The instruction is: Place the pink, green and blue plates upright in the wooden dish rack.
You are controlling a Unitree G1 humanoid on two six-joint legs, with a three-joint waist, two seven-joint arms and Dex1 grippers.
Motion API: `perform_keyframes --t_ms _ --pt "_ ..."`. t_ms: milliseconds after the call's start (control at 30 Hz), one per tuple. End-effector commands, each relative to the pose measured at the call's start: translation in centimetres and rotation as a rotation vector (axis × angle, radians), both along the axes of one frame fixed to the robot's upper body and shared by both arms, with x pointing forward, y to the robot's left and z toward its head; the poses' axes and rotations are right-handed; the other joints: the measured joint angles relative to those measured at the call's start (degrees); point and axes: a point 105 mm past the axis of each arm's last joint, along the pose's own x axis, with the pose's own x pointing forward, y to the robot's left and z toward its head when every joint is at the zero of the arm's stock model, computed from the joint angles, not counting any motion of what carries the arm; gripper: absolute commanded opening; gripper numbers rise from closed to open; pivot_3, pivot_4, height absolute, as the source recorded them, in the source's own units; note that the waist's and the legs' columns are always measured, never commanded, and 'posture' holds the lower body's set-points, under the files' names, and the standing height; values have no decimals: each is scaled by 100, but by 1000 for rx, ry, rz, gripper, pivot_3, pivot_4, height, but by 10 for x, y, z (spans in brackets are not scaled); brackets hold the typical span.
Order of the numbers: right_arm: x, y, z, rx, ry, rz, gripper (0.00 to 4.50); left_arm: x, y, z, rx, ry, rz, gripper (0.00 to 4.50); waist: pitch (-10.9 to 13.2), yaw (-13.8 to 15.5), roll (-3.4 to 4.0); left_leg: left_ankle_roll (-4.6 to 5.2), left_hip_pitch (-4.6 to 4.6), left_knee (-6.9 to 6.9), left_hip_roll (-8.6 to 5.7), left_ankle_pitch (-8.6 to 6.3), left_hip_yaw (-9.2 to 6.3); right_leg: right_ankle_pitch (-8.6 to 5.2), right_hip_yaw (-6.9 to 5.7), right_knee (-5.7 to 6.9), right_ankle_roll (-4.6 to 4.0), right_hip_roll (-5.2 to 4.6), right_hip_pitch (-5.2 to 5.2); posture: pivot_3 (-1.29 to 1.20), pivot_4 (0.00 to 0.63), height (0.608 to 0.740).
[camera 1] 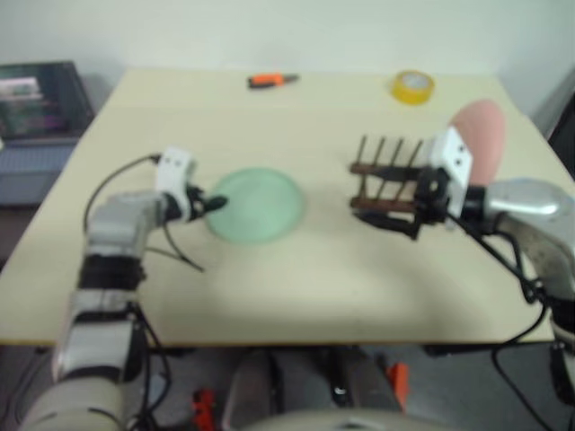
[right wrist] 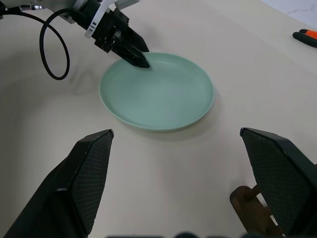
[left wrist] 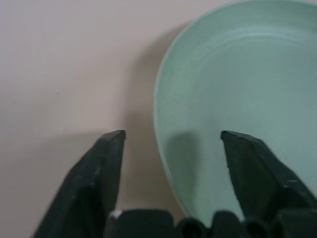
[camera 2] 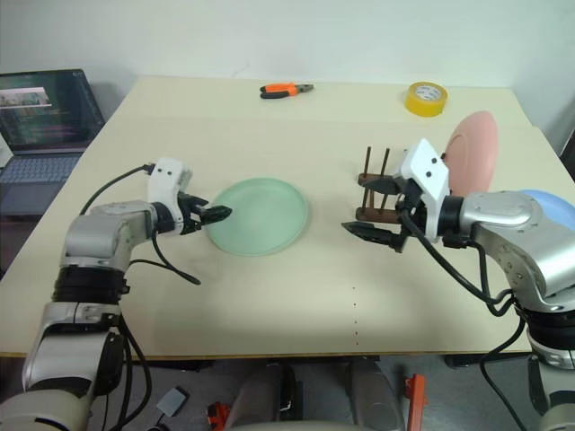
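The green plate [camera 2: 258, 215] lies flat on the counter [camera 2: 296, 296]. The left gripper [camera 2: 216, 215] is at the plate's near-left rim, with its two black fingers apart, one over the plate and one outside the rim. If they touch the rim is hard to tell.

The pink plate [camera 2: 472, 148] stands up in the wooden dish rack [camera 2: 375, 199], just behind the right gripper [camera 2: 370, 233]. That arm hides much of the rack. The right gripper's fingers are wide apart and hold nothing.

A bit of the blue plate [camera 2: 550, 208] peeks out behind the right arm.

Far across the counter are a yellow tape roll [camera 2: 425, 98] and orange-handled pliers [camera 2: 286, 90]. A laptop [camera 2: 45, 121] sits off the counter past the left gripper; its screen is too small to read.
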Motion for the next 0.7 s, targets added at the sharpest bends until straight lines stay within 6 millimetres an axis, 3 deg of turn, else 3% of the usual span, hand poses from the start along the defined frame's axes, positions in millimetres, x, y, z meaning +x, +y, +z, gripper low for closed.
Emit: perform_keyframes --t_ms 33,200,233,500,700 --pt "-3 3 10 -15 -67 20 4500 1 2 5 -9 -25 15 1971 0 0 0 0 0 0 0 0 0 0 0 0 0 0 0 0 150 740" --pt "-2 3 9 -24 -70 21 4500 2 1 8 -19 -37 19 153 -1 0 -1 0 1 1 0 0 0 0 0 1 0 0 1 0 150 740" --pt "-2 4 9 -26 -70 22 4500 3 -1 11 -25 -48 18 39 -1 0 -1 0 1 1 0 0 0 0 0 1 0 0 1 0 150 740" --pt "-1 8 6 -33 -81 26 4500 10 -11 33 -66 -112 0 39 -1 5 -2 0 2 2 -1 0 0 0 0 1 1 0 2 0 150 740" --pt "5 21 -1 -72 -133 32 4500 19 -20 66 -99 -207 11 39 -1 -1 -2 0 1 2 -2 0 0 0 0 2 2 0 2 0 150 740"
